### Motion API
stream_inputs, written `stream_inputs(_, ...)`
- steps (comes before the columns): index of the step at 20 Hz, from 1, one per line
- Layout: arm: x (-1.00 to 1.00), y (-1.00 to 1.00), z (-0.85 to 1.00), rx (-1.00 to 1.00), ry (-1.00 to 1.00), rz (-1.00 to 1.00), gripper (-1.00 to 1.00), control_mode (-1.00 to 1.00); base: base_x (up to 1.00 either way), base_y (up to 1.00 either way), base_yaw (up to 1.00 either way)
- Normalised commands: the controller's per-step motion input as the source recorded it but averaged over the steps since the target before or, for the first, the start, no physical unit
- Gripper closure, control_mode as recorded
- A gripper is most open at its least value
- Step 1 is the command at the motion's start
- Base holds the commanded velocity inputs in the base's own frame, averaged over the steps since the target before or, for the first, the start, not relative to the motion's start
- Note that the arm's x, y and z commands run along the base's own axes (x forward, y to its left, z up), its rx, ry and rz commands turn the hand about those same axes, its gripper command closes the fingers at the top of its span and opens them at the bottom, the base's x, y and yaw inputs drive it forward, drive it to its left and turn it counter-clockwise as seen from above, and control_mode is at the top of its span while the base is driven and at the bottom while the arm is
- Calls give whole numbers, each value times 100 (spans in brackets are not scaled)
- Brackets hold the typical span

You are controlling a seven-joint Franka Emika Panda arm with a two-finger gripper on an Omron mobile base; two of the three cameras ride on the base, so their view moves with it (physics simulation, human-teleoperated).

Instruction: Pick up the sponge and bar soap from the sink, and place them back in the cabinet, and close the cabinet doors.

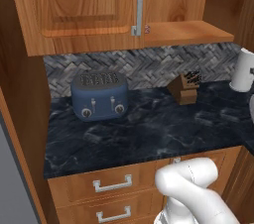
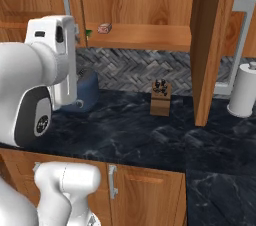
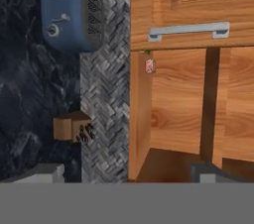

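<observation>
Overhead, the cabinet (image 2: 135, 0) has its right door (image 2: 207, 45) swung out edge-on and its left door (image 1: 74, 7) closed. Bar soap (image 2: 104, 28) and sponge (image 2: 88, 32) lie at the shelf's left end. Gripper (image 3: 124, 173) fingers stand apart, empty, facing the opening.

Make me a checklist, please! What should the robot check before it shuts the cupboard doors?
1. Soap on the cupboard shelf: ok, it lies near the shelf's left end.
2. Sponge on the shelf: cannot tell for sure; just a small green bit peeks out left of the soap.
3. Left door shut: ok, it looks closed.
4. Right door shut: not ok, it stands wide open, edge toward us.
5. Jaws empty and open: ok, nothing is between the finger tips in the hand view.
6. Toaster and knife block clear of the door's swing: ok, both sit low on the counter.
</observation>
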Motion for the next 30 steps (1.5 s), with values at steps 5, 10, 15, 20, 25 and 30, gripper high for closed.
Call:
stream_inputs(5, -68, -28, 0, -1, 3, 0, -100, -100, 0, 0, 0)
stream_inputs(10, -48, -33, 0, 0, -4, 0, -100, -100, 0, 0, 0)
stream_inputs(15, -29, -28, 0, 0, -11, 0, -100, -100, 0, 0, 0)
stream_inputs(20, -2, -24, -1, 0, -15, 0, -100, -100, 0, 0, 0)
stream_inputs(25, 0, -28, -6, 0, -14, 0, -100, -100, 0, 0, 0)
stream_inputs(30, 0, -19, -13, 0, -8, 0, -100, -100, 0, 0, 0)
